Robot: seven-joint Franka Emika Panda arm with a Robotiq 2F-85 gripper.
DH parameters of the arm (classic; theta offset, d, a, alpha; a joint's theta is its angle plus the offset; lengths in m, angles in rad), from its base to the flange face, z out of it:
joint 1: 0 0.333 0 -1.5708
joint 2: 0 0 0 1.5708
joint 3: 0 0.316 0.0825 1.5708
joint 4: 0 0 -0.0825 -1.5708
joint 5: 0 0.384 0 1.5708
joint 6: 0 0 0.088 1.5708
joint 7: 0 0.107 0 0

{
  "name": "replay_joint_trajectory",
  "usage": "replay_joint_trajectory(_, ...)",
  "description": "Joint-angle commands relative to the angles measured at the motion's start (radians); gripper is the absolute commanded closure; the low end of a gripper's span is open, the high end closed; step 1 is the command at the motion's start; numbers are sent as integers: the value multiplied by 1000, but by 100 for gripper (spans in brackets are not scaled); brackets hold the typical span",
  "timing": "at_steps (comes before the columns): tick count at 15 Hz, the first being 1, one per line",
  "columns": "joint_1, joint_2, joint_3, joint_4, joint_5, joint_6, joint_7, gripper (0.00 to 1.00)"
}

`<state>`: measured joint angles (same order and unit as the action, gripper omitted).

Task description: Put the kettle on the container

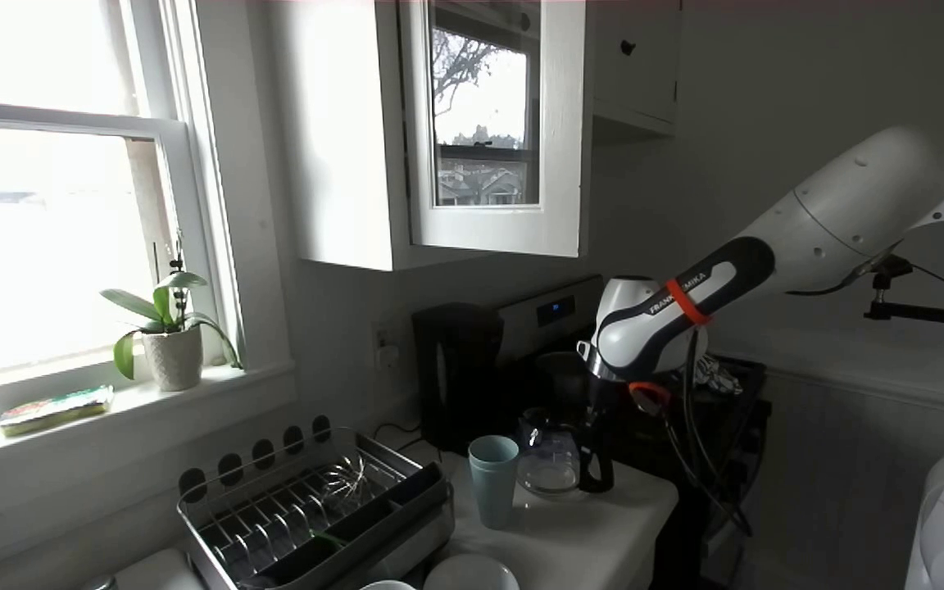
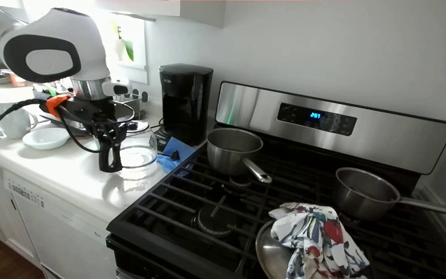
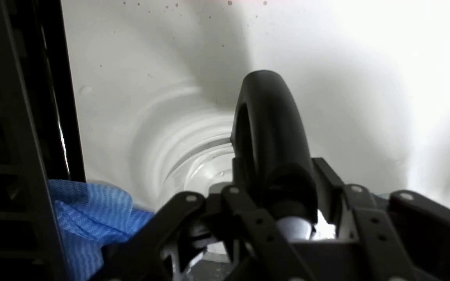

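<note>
The kettle is a clear glass pot (image 1: pixel 550 474) with a black handle, at the counter's stove end in both exterior views. Its glass body (image 2: pixel 139 157) stands upright; I cannot tell if its base touches the counter. In the wrist view the kettle's black handle (image 3: pixel 274 117) lies between my fingers. My gripper (image 3: pixel 279 168) is closing on that handle, a finger along each side. It also shows from outside, pointing down, in an exterior view (image 2: pixel 110 137). A black coffee maker (image 2: pixel 186 97) stands behind the kettle. Which thing is the container, I cannot tell.
A pale blue-green cup (image 1: pixel 494 483) stands beside the kettle, a dish rack (image 1: pixel 316 508) further along. A blue cloth (image 2: pixel 178 149) lies between kettle and coffee maker. The gas stove (image 2: pixel 161 209) adjoins, with two pots (image 2: pixel 227 155). A cabinet door (image 1: pixel 505 229) hangs open above.
</note>
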<state>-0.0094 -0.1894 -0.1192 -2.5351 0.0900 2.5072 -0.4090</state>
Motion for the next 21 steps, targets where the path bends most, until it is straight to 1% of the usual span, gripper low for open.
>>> replay_joint_trajectory(1,-1,17,-4,14,2,-2,-17,84)
replay_joint_trajectory(2,-2,17,-4,13,2,-2,-18,92)
replay_joint_trajectory(3,-3,19,-4,12,1,-1,-17,97)
replay_joint_trajectory(4,-3,19,-4,11,1,-2,-19,100)
replay_joint_trajectory(11,-15,16,-6,7,-11,3,-12,100)
replay_joint_trajectory(12,-17,18,-6,7,-13,5,-7,94)
replay_joint_trajectory(13,-19,19,-5,6,-19,5,-7,74)
replay_joint_trajectory(14,-20,20,-6,6,-19,6,-7,68)
replay_joint_trajectory(15,-21,20,-7,7,-15,8,-7,92)
replay_joint_trajectory(16,-23,19,-8,6,-11,14,-4,92)
replay_joint_trajectory(18,-26,18,-10,3,-13,27,-1,100)
replay_joint_trajectory(21,-31,19,-13,2,-17,40,2,100)
